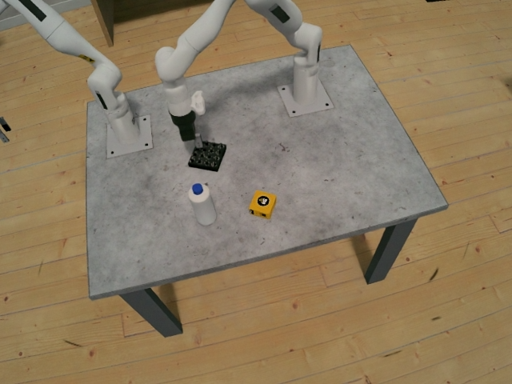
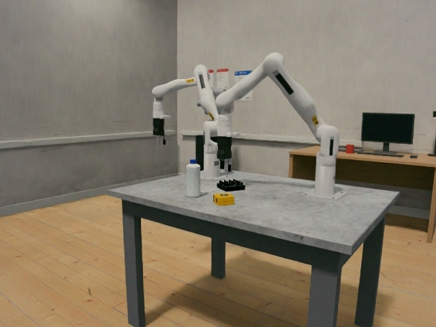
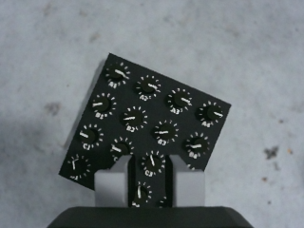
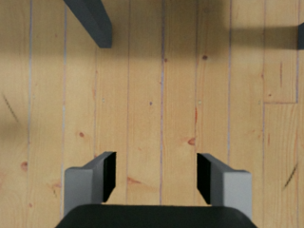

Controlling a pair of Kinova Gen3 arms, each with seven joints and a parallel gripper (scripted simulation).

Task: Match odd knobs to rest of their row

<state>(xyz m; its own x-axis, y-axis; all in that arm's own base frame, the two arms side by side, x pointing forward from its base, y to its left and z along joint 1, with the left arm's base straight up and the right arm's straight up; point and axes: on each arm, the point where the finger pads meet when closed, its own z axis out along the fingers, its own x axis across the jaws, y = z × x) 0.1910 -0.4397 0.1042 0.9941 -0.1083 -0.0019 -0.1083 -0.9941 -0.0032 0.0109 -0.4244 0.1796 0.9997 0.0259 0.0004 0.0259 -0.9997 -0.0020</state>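
Observation:
The black knob box (image 1: 204,166) (image 2: 233,188) (image 3: 157,109) lies on the table, turned at an angle in the left wrist view. There, row A knobs point right and slightly down; row B knobs point left. Knobs C1 (image 3: 88,136) and C2 (image 3: 122,148) point left and slightly up; knob C3 (image 3: 153,162) points nearly straight up. C4 and part of row D are hidden by the fingers. My left gripper (image 3: 150,173) (image 2: 225,169) is partly open and empty above the box, near C3. My right gripper (image 4: 156,169) (image 2: 161,142) is open and empty, away from the table.
A white bottle (image 1: 204,208) (image 2: 193,181) with a blue cap stands in front of the box. A yellow block (image 1: 262,205) (image 2: 223,199) lies to the bottle's right. Both arm bases stand along the back of the grey table (image 1: 330,165) (image 2: 281,218).

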